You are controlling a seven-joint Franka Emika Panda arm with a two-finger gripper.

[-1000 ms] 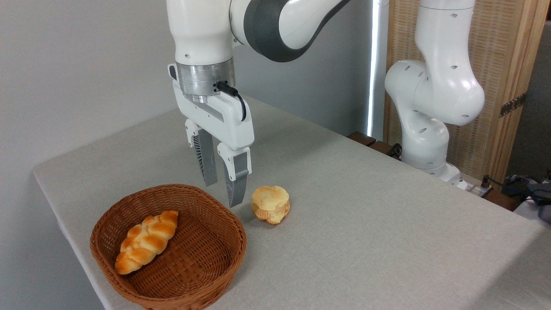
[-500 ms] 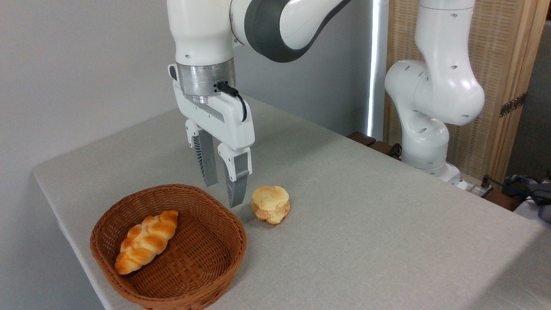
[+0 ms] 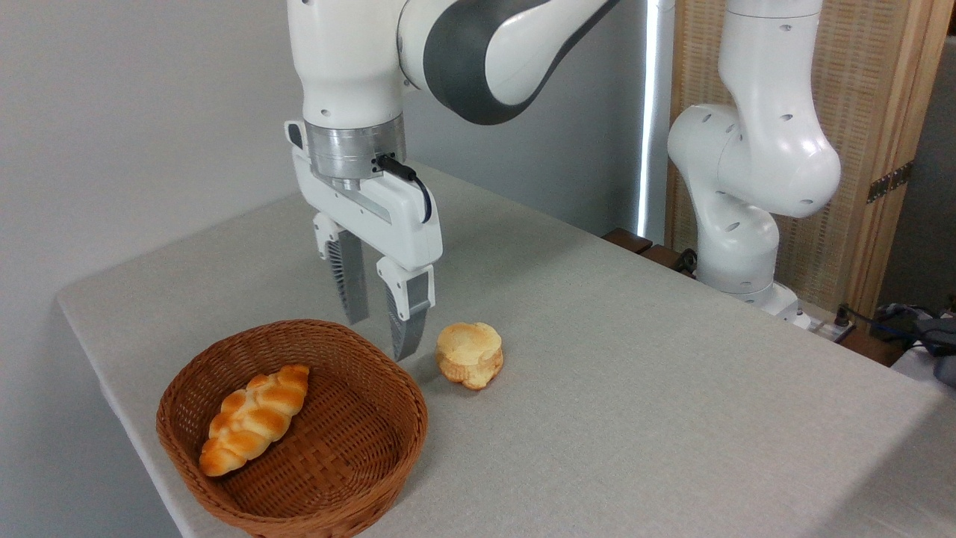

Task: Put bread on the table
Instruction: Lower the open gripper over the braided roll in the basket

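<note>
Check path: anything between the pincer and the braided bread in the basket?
Nothing visible. The open pincer hangs above the basket's far rim; the bread lies uncovered inside, lower left. The bun sits off to the right.

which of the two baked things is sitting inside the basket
The braided bread, long, glossy and golden-orange, lies inside the wicker basket. The round pale bun sits outside it on the table.

Braided golden-orange bread [image 3: 254,419], glossy, tapered ends, lying slantwise on the left floor of the wicker basket [image 3: 388,441]; light grey cloth-textured table [image 3: 635,388] beneath, my fingers apart from both
</note>
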